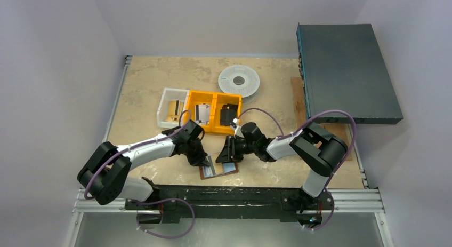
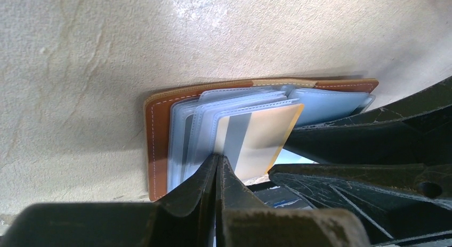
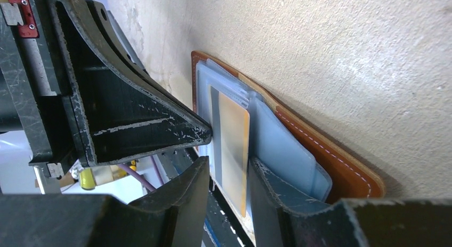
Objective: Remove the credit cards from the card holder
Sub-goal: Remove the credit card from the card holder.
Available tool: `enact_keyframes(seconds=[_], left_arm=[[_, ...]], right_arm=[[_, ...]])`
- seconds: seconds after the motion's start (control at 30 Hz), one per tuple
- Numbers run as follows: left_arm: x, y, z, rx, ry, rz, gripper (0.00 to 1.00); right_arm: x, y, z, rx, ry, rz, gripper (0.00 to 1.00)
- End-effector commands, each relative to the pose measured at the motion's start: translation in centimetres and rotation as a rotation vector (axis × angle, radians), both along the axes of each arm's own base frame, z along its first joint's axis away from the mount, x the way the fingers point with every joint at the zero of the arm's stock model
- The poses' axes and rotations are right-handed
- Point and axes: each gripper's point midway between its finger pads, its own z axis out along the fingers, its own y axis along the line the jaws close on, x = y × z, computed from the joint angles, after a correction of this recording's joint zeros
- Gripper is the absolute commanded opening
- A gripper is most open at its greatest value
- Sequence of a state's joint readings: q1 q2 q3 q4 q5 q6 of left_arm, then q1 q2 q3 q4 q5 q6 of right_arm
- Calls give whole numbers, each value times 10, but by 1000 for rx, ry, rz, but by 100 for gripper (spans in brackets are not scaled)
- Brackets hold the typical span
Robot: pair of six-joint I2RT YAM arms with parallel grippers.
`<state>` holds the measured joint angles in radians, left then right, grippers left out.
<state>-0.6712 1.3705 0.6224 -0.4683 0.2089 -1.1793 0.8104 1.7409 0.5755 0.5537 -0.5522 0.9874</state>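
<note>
Close to the near edge of the table (image 1: 149, 81), about midway between its left and right edges, the card holder (image 1: 224, 169) lies open. Its pale inner face is up and its long axis runs roughly along that edge, slightly skewed. The black mounting bar (image 1: 229, 192) runs just on its near side, so room is tight there. Bare tabletop spreads toward the left edge and toward the near-right corner. Farther in, a white bin (image 1: 161, 111) and an orange bin (image 1: 214, 105) with 2 compartments sit side by side. A grey spool (image 1: 250, 84) lies beyond them, and a dark box (image 1: 346, 71) covers the far-right corner.

Both grippers meet over the holder, the left gripper (image 1: 205, 161) from the left and the right gripper (image 1: 226, 151) from the right. The left one is clenched tight, finger against finger, its tip at the edge of the clear sleeves (image 2: 186, 129). A gold-and-grey card (image 2: 261, 137) stands up from the sleeves. The right gripper's 2 fingers (image 3: 186, 193) stand apart with that card's end between them; whether they clamp it I cannot tell.
</note>
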Motion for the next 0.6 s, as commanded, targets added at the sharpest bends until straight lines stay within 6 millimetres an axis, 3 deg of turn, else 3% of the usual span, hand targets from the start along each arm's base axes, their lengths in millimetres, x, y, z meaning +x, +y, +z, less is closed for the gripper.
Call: enact_keyframes(seconds=[0.0,0.57], left_arm=[[-20,55,-40,265,44,37,0],[-23,62,-43,294,47,38,0]], right_arm=[[4,-2,7,18,-17,-18,31],[8,-4,13,19,-29,-55,15]])
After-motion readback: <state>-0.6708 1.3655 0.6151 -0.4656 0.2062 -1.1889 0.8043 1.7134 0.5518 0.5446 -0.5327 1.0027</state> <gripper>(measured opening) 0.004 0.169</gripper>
